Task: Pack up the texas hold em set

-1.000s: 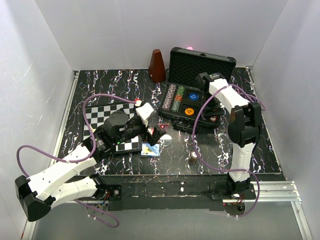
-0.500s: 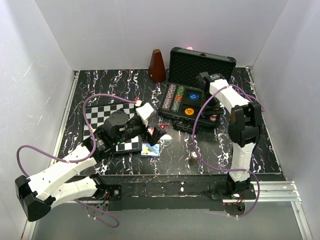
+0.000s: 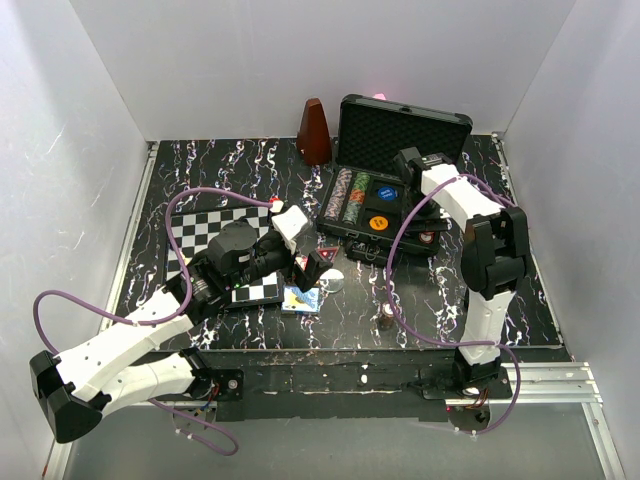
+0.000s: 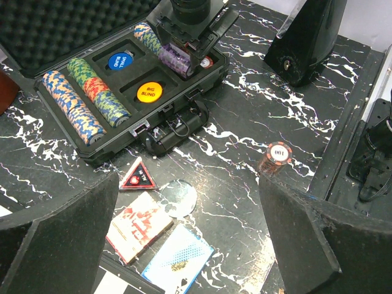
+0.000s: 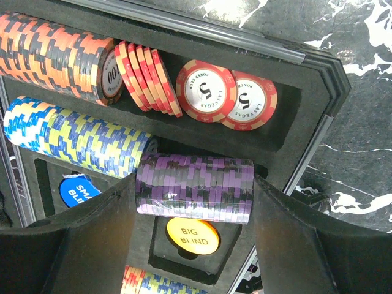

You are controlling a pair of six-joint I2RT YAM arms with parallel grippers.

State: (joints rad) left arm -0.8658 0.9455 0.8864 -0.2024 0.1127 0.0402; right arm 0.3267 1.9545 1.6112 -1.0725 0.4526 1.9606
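The black hard case (image 3: 352, 236) lies open at the far right of the tabletop (image 3: 240, 165). Its egg-crate foam lid (image 3: 400, 132) is propped upright, and rows of striped chips (image 5: 55, 52) fill its slots, with a yellow "BIG BLIND" button (image 5: 193, 236) between them. The right claw (image 5: 195, 205) hangs over the case, pinching a roll of purple chips (image 5: 196, 184) by its ends. The left claw (image 4: 188, 205) is spread wide above two card boxes (image 4: 141, 223) and a pale disc (image 4: 177, 197) — perhaps a dealer button. A short chip stack (image 4: 274, 159) stands apart from them.
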